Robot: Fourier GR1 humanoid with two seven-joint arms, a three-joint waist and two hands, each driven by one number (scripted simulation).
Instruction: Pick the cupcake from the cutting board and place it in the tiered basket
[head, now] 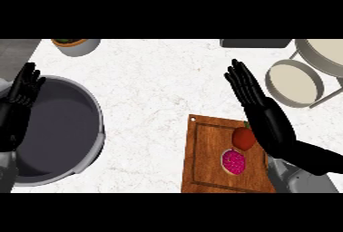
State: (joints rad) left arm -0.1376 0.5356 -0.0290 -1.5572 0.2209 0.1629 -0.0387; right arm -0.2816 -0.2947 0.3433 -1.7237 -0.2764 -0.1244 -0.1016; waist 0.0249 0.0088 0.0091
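Head view. The white marbled surface (154, 81) carried a brown wooden cutting board (204, 158) at its near edge, right of centre. The round, pink-frosted cupcake (234, 162) sat about midway across the board, toward the near edge. A red rounded fruit with a green stem (244, 137) lay just beyond it, close beside or touching; which could not be told.

The right hand (271, 120) was open, its fingers straight and together, holding nothing. It lay along the board's right edge. Its long axis ran from the near right to the far left, and the fingertips pointed past the board's far edge.

The cupcake therefore lay to the left of the wrist and nearer the robot than the palm, behind the fingertips and not ahead of them. Seen from above, the cupcake was nearly round and offered no preferred grasp axis.

The left hand (20, 97) rested open at the surface's left edge, over a large grey round pot (99, 136), well apart from the board. The right hand was much the nearer.

The tiered basket with beige round trays on a grey frame (293, 81) stood at the far right corner, beyond the right hand.

Judgement: the grasp was not yet begun. The hand would probably need to draw back and left before closing.
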